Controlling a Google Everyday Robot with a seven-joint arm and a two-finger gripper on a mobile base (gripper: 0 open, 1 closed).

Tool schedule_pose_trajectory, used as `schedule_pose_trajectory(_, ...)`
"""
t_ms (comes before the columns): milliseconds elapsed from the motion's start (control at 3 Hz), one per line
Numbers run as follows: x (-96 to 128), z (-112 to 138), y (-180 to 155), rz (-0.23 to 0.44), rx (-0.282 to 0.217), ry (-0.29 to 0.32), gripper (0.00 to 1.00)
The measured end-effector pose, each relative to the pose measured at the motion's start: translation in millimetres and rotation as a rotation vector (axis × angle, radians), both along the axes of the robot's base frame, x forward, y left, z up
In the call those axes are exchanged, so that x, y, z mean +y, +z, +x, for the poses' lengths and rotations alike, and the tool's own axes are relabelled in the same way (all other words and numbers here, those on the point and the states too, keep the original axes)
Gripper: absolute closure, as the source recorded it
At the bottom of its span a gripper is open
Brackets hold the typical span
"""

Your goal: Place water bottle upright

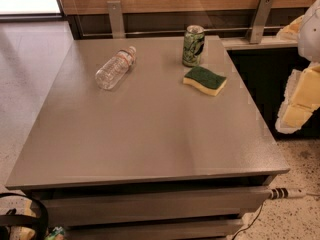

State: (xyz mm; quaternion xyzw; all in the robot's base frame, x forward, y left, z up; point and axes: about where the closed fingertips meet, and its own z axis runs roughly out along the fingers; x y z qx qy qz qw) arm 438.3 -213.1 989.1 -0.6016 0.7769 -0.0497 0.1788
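Observation:
The water bottle (115, 67) is a clear ribbed plastic bottle with a white cap. It lies on its side at the back left of the grey table (150, 134), with the cap pointing to the back right. My gripper (298, 104) shows as a white and yellow shape at the right edge of the camera view. It is off the table's right side, far from the bottle and holding nothing that I can see.
A green drink can (193, 46) stands upright at the back right of the table. A yellow sponge with a green top (204, 80) lies just in front of it. A wooden wall with metal brackets runs behind the table. A cable (285, 193) lies on the floor at the lower right.

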Motion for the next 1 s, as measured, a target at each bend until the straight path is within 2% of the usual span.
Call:
schedule_pose_trajectory(333, 0.0, 0.0, 0.0, 0.000, 0.000, 0.000, 0.00)
schedule_pose_trajectory(667, 0.5, 9.5, 3.8, 0.028, -0.019, -0.054, 0.00)
schedule_pose_trajectory(1000, 14.3, 41.6, 9.2, 0.224, -0.045, -0.233, 0.00)
